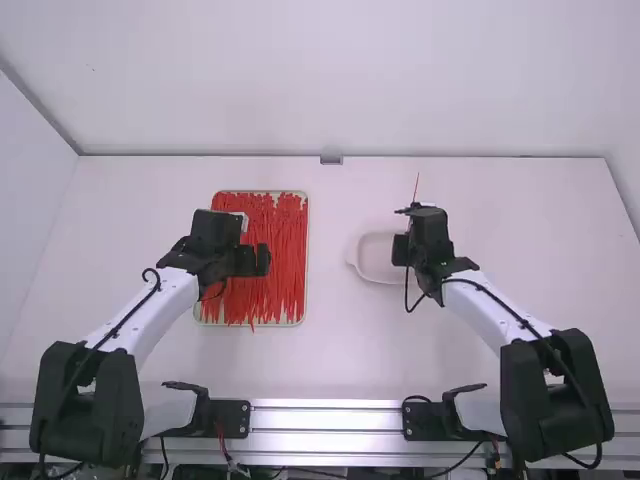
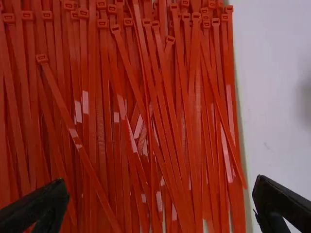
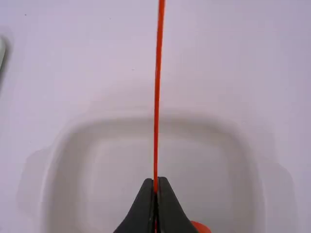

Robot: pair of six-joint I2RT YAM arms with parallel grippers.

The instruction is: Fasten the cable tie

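"High view, what was entered?"

"Item one: right gripper [image 1: 418,212], above the far rim of a white dish [image 1: 368,258], one red cable tie [image 1: 416,188] sticking out past its tip. Item two: left gripper [image 1: 262,260], over a tray [image 1: 305,300] of loose red ties [image 1: 275,240]. Jaw states could not be told from there."

"Left wrist view?"

"The loose red ties [image 2: 121,97] close up, heads mostly at one end, strips crossing one another, with bare table [image 2: 277,73] alongside. The left gripper [image 2: 158,189] had its jaws wide apart and held nothing. One finger [image 2: 36,208] hung over the pile, the other beyond its edge."

"Right wrist view?"

"The right gripper [image 3: 155,187] had its jaws pressed together on the cable tie [image 3: 157,97], which ran straight out from the tips across the white dish [image 3: 73,133] below. An orange bit [image 3: 199,227] sat beside the fingers. Whether it was head or tail, I could not tell."

"Step in hand?"

"Judged: one tie was held, already closed into a loop. The next move would call for the right gripper to open and let the tie drop into the dish."

"What did one view add to another?"

"The high view gave the layout of arms, tray and dish. The wrist views gave the jaws and the grip."
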